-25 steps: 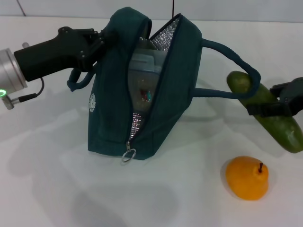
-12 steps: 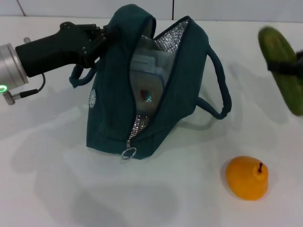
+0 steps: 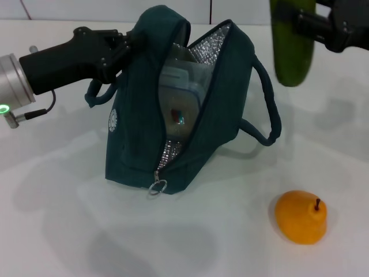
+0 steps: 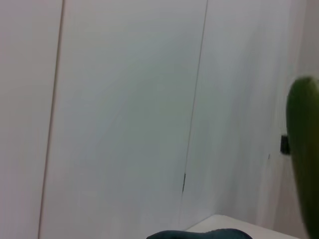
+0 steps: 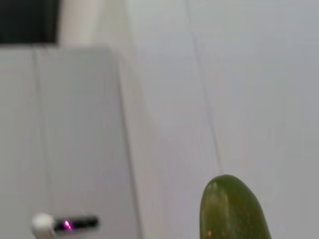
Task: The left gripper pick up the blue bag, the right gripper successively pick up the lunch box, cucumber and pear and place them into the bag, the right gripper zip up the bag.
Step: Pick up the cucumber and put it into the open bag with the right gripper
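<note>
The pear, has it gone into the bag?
No, the pear lies on the table, outside the blue bag.

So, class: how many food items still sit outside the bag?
2: the cucumber hangs in the right gripper to the right of the blue bag; the pear lies on the table.

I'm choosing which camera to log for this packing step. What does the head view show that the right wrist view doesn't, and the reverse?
Only the head view shows the left gripper holding the blue bag open, the lunch box inside, the pear on the table, and the right gripper. Only the right wrist view shows a small purple-lit device against pale walls. Both show the cucumber.
</note>
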